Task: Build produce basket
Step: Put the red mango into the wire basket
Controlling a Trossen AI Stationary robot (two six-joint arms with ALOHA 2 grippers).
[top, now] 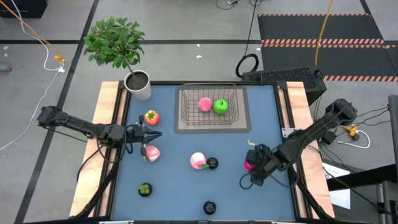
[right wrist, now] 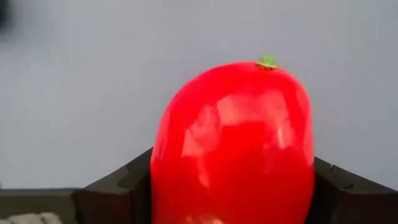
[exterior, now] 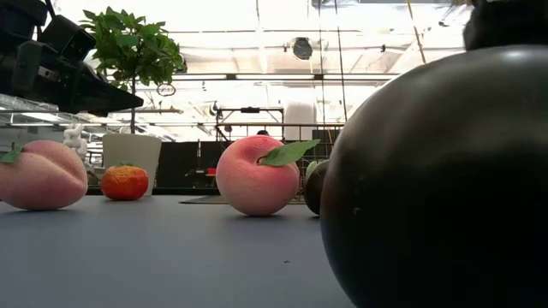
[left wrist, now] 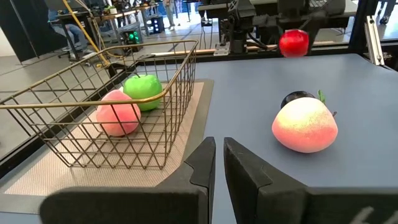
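The grey wire basket stands at the table's far middle on a mat, with a pink peach and the green apple inside. My right gripper is at the right near side, shut on the red-orange oval. My left gripper hovers shut at the left, between the orange-red one with green top and a pink peach, touching neither. Another peach lies mid-table beside a small dark round one. My right gripper pinches the red-orange oval between its two fingers, one on each side of its broad body. The stem end points away from the wrist. In the left wrist view the oval hangs below the fingers, lifted clear of the table.
A white plant pot with a leafy plant stands at the far left corner. Two more dark round ones lie near the near edge; one fills the low view's right side. Bare blue table lies between basket and fruits.
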